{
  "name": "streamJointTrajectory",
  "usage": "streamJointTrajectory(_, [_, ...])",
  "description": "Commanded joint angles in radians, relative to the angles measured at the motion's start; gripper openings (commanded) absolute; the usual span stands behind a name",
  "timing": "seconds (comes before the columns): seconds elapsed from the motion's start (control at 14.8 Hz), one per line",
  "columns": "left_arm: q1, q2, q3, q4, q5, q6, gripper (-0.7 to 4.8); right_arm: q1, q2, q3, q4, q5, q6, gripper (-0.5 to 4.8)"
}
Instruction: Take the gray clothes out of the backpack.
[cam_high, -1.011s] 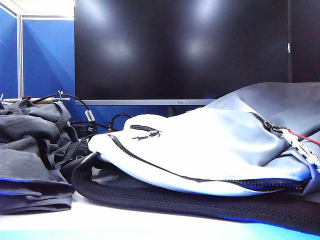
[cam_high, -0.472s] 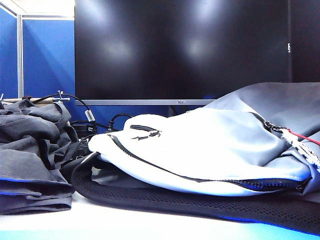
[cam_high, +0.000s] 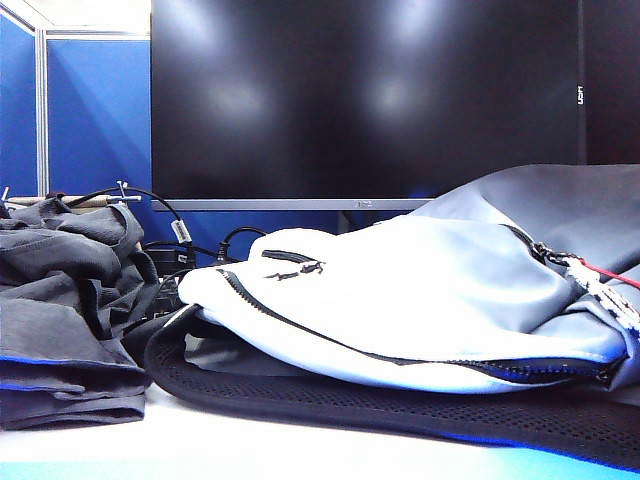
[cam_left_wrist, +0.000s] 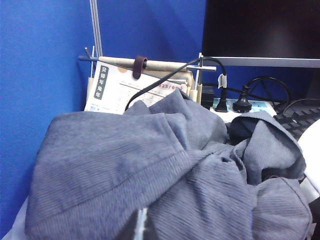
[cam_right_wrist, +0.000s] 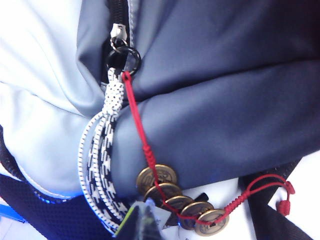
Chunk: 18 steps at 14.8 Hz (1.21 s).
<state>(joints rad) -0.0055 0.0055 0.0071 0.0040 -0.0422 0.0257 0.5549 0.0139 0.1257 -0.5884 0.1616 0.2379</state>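
Exterior view: set low, about at table height, facing across the backpack (cam_high: 420, 300) toward a dark monitor (cam_high: 360, 100), the gray clothes (cam_high: 60, 300) piled at the left edge. Left wrist view: close above the same gray clothes (cam_left_wrist: 165, 175), looking over them to a blue partition (cam_left_wrist: 45, 60) and that monitor's corner (cam_left_wrist: 260, 30). Right wrist view: very near the backpack's (cam_right_wrist: 220, 75) zipper cord (cam_right_wrist: 105, 150), coins (cam_right_wrist: 175, 195) strung on a red thread, also seen at the exterior view's right.

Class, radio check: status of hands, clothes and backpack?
Both hands shut, holding nothing. Clothes heaped left of backpack, outside it. Left hand over clothes, right at zipper cord.
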Motion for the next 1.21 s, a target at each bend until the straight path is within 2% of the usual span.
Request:
streamJointTrajectory(0.07, [0.002,-0.002,0.0,0.011,0.001,0.0,-0.05,-0.03,-0.012,-0.005,0.061,0.05,-0.037,-0.07])
streamJointTrajectory(0.13, [0.002,-0.002,0.0,0.01,0.001,0.0,-0.05,-0.045,-0.012,-0.027,0.143,0.139,-0.071,-0.07])
streamJointTrajectory(0.2, [0.002,-0.002,0.0,0.011,0.001,0.0,-0.05,-0.108,-0.012,-0.098,0.364,0.212,-0.129,-0.06])
streamJointTrajectory(0.34, [0.002,-0.002,0.0,0.01,0.001,0.0,-0.05,-0.175,-0.012,-0.103,0.443,0.225,-0.179,-0.06])
streamJointTrajectory(0.47, [0.002,-0.002,0.0,0.01,0.001,0.0,-0.05,-0.265,-0.012,-0.122,0.54,0.175,-0.187,-0.06])
streamJointTrajectory(0.74, [0.002,-0.002,0.0,0.01,0.001,0.0,-0.05,-0.45,-0.012,-0.125,0.683,-0.111,-0.187,-0.06])
streamJointTrajectory(0.94, [0.002,-0.002,0.0,0.01,0.001,0.0,-0.05,-0.557,-0.012,-0.125,0.683,-0.119,-0.186,-0.06])
streamJointTrajectory(1.21, [0.002,-0.002,0.0,0.011,0.001,0.0,-0.05,-0.553,-0.012,-0.125,0.682,-0.165,-0.182,-0.06])
